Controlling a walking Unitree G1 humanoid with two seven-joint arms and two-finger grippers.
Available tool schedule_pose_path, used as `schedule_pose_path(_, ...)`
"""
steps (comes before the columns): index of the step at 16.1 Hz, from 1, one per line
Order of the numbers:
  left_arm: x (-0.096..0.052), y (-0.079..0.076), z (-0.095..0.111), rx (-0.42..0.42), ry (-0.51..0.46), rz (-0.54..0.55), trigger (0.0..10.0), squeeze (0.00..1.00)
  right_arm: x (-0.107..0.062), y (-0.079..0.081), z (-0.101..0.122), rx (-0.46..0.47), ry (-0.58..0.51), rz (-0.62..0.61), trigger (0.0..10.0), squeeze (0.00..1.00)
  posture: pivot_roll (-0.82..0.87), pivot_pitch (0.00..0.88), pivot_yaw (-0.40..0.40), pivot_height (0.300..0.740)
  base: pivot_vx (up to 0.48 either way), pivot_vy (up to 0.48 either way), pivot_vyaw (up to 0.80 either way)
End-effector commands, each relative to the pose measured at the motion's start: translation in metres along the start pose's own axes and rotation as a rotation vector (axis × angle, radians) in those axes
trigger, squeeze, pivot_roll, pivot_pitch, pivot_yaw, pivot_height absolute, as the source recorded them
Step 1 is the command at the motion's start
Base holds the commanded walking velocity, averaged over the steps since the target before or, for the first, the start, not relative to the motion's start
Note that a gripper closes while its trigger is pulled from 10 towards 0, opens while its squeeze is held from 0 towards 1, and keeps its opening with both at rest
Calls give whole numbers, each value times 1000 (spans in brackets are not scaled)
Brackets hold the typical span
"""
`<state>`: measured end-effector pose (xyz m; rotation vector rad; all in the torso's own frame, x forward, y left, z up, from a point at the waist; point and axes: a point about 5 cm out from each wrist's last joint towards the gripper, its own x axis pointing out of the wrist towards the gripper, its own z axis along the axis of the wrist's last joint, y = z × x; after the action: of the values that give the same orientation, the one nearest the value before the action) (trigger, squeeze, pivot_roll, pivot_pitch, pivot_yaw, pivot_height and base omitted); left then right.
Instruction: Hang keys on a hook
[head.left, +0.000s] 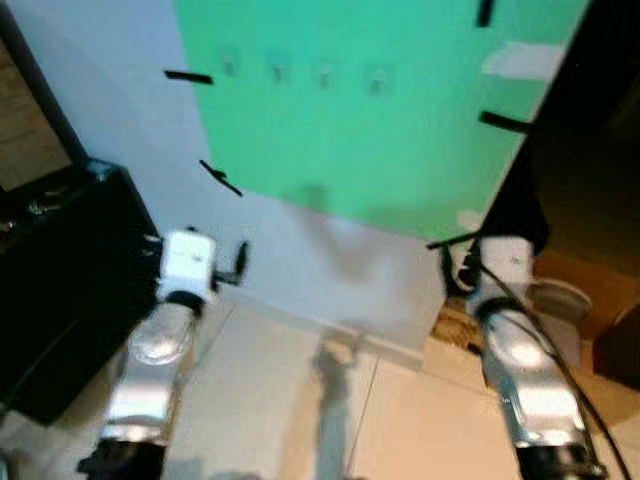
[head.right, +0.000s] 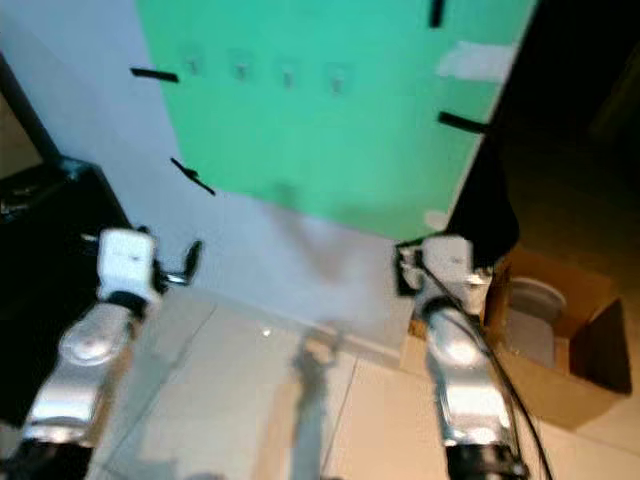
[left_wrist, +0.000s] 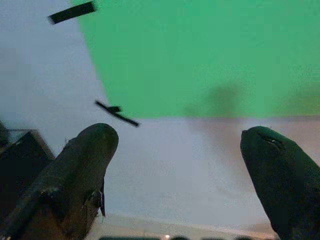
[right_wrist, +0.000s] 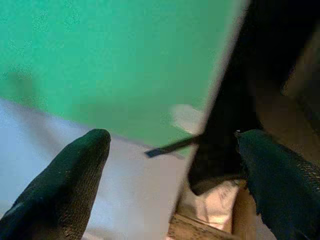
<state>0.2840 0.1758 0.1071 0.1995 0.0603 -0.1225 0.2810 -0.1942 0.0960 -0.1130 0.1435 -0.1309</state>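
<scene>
Ahead of us the green paper sheet taped to the pale wall (head.left: 380, 110) carries a row of four small hooks (head.left: 300, 72), with open air before it. A black cabinet (head.left: 60, 270) crowds our left side; an open brown cardboard box (head.right: 560, 340) blocks the right. The tiled floor (head.left: 330, 410) between lies free.

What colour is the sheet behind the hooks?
Green sheet taped to the wall, clearest in the left eye view.

A sheet (head.left: 380, 110) hung on the wall (head.left: 120, 110) straight ahead, four hooks (head.left: 300, 72) in a row near the sheet's top, a cabinet (head.left: 60, 290) on the floor left of the sheet, and an open cardboard box (head.right: 560, 340) right of the sheet.
</scene>
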Motion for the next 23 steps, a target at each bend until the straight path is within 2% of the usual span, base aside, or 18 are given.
schedule_pose_path(1,2,8,7,26,-24,18,10000,1000,2,3,5,24,-12,0,10000,1000,-88,0,33,740,0,0,613)
schedule_pose_path(3,4,6,13,9,-34,-1,10000,1000,3,3,7,49,-6,-12,10000,1000,-90,0,38,740,0,0,800)
schedule_pose_path(7,6,6,14,2,-34,-8,10000,1000,3,3,9,19,-36,-22,10000,1000,-93,0,43,740,258,0,789)
schedule_pose_path(10,7,6,14,-3,-30,-11,10000,1000,4,1,6,51,9,-55,10000,1000,-91,0,41,740,255,0,0)
schedule_pose_path(13,7,6,13,-9,-21,-16,10000,1000,4,4,6,50,3,-34,10000,1000,-88,0,37,740,264,0,0)
schedule_pose_path(23,7,7,13,-22,-18,-27,10000,1000,5,-4,4,50,13,-81,10000,1000,-88,0,40,740,281,0,0)
